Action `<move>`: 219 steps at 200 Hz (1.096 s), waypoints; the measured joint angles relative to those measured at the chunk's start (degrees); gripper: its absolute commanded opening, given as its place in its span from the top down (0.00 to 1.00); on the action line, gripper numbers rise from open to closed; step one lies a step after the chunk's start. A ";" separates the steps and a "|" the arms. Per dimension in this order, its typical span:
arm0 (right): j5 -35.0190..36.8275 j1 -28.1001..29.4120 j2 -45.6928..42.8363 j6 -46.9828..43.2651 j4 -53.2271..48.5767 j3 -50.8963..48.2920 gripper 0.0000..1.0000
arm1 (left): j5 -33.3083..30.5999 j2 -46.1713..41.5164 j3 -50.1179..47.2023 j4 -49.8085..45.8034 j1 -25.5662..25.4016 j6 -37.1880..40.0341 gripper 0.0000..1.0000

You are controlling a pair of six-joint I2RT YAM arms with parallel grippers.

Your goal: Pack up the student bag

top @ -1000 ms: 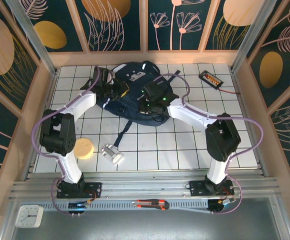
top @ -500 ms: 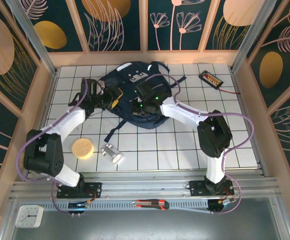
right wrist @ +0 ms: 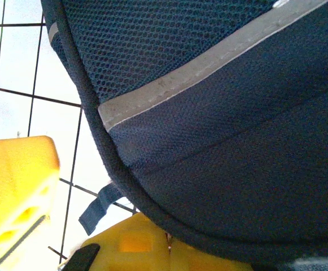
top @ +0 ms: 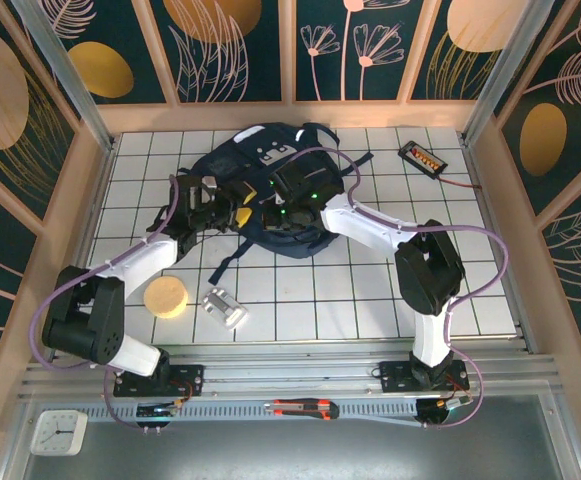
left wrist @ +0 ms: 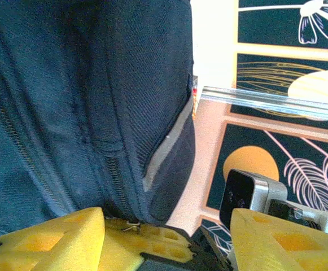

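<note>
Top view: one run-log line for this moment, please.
task: pack bag | large dark navy fabric backpack on white tiled table | left gripper open beside it | right gripper shut on its edge

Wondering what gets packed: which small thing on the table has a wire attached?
The black gadget in the far right corner; a wire trails from it. The yellow disc and silver piece have none.

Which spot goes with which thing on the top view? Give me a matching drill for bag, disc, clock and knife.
Things:
1 bag
2 disc
3 clock
4 knife

Places:
A off the table, near-left corner
B on the table, far middle
C off the table, near edge, centre
D on the table, near left

Pairs: 1-B, 2-D, 3-A, 4-C
</note>
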 measured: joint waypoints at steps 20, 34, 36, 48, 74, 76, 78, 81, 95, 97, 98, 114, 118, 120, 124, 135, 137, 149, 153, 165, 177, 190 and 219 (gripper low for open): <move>-0.04 0.00 0.02 0.00 0.00 0.00 1.00 | -0.02 1.25 0.31 0.50 -0.57 -0.63 0.41; -0.04 0.00 0.02 0.02 0.00 0.00 1.00 | -0.20 1.73 0.28 0.52 -0.59 -0.83 0.41; -0.02 0.00 0.02 0.02 0.00 0.00 1.00 | -0.20 1.77 0.31 0.55 -0.59 -0.85 0.42; -0.04 0.00 0.02 0.02 0.00 0.00 1.00 | -0.24 2.08 0.31 0.57 -0.59 -1.01 0.42; -0.04 0.00 0.02 0.02 0.00 0.00 1.00 | -0.20 3.19 0.31 1.05 -0.59 -1.22 0.43; -0.04 0.00 0.02 0.02 0.00 0.00 1.00 | -0.22 3.28 0.31 1.07 -0.59 -1.22 0.43; -0.04 0.00 0.02 0.02 0.00 0.00 1.00 | -0.20 3.45 0.31 1.09 -0.59 -1.25 0.43; -0.04 0.00 0.02 0.04 0.00 0.00 1.00 | -0.20 3.61 0.28 1.14 -0.59 -1.25 0.43; -0.04 0.02 0.02 0.04 0.00 0.00 1.00 | -0.20 4.42 0.35 1.16 -0.59 -1.25 0.43; -0.04 0.02 0.02 0.04 0.00 0.00 1.00 | -0.20 4.57 0.39 1.16 -0.59 -1.25 0.43; -0.04 0.02 0.02 0.04 0.00 0.00 1.00 | -0.20 4.63 0.42 1.16 -0.59 -1.25 0.43; -0.04 0.02 0.02 0.07 0.00 0.00 1.00 | -0.20 5.73 1.03 1.16 -0.59 -1.25 0.44; -0.04 0.02 0.02 0.07 0.00 0.00 1.00 | -0.20 5.99 1.20 1.16 -0.59 -1.25 0.45; -0.04 0.02 0.02 0.07 0.00 0.00 1.00 | -0.20 6.10 1.27 1.16 -0.59 -1.25 0.45; -0.04 0.04 0.04 0.07 0.00 0.00 1.00 | -0.20 6.38 1.49 1.18 -0.59 -1.25 0.45; -0.02 0.07 0.04 0.15 0.00 0.00 1.00 | -0.17 6.97 2.01 1.16 -0.59 -1.22 0.47; -0.02 0.09 0.04 0.17 0.00 0.00 1.00 | -0.20 7.04 2.08 1.18 -0.59 -1.22 0.47; -0.02 0.17 0.04 0.22 0.00 0.00 1.00 | -0.20 7.50 2.51 1.22 -0.59 -1.22 0.50; -0.02 0.26 0.07 0.22 0.00 0.00 1.00 | -0.17 7.61 2.60 1.27 -0.59 -1.22 0.50; -0.02 0.46 0.13 0.22 0.02 0.00 1.00 | -0.17 7.69 2.75 1.40 -0.59 -1.27 0.54; -0.02 0.68 0.22 0.22 0.02 0.00 1.00 | -0.17 7.72 2.75 1.55 -0.59 -1.27 0.58; 0.00 0.94 0.31 0.24 0.02 0.00 1.00 | -0.17 7.78 2.75 1.55 -0.59 -1.33 0.63; 0.17 1.03 0.33 0.35 0.07 0.00 1.00 | -0.15 8.13 2.73 1.49 -0.59 -1.55 0.80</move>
